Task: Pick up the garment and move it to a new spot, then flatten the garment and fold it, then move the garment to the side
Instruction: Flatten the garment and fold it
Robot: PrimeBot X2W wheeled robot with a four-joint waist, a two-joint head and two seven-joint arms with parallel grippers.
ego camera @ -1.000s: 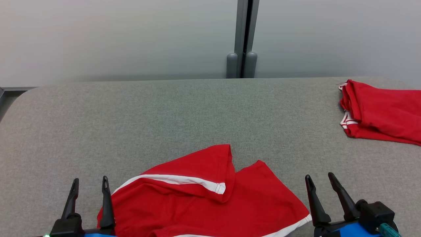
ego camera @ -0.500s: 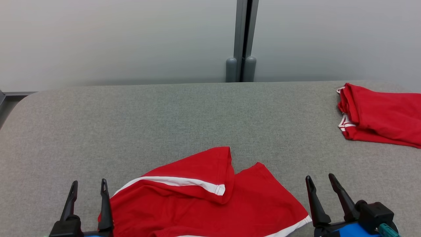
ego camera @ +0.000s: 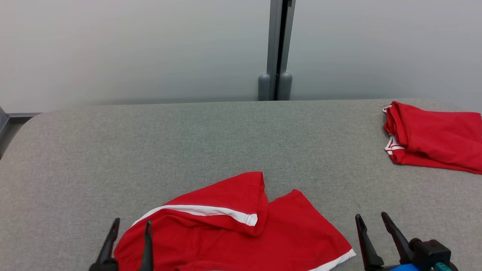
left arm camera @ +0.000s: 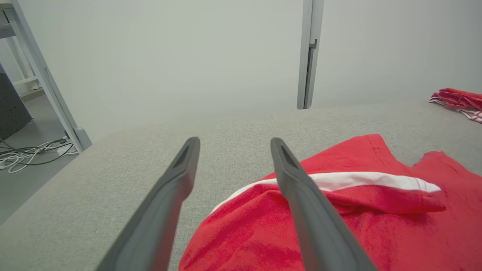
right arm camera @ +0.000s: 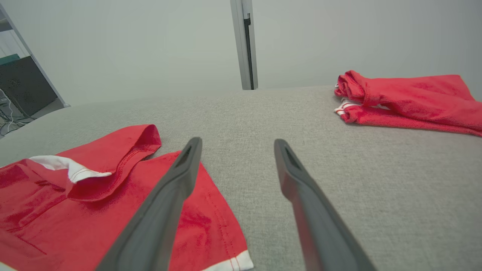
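- Red shorts (ego camera: 241, 233) with white trim lie crumpled at the near edge of the grey fabric table (ego camera: 188, 143). One leg is flipped back over the other, white band up.
- Left gripper (ego camera: 132, 222): fingers apart, nothing between them. Its right finger sits over the shorts' left edge; it is above the cloth, not touching it.
- Right gripper (ego camera: 371, 215): fingers apart and empty, over bare table just beside the shorts' right hem corner.
- Risk 1: the left fingers could close on the flipped-over layer alone. The shorts would then hang twisted and land bunched, which makes flattening harder.
- Risk 2: the right gripper could close where it stands and catch only table, because the hem lies to its left. A one-sided lift would follow.
- Risk 3: if the new spot is chosen too far right, the shorts could land on or drag against the folded red garment (ego camera: 433, 135) at the far right, disturbing it.
- Risk 4: a low approach could push the cloth ahead of the fingers instead of gripping it.
- Containers: none to log. The table carries both garments, well apart.
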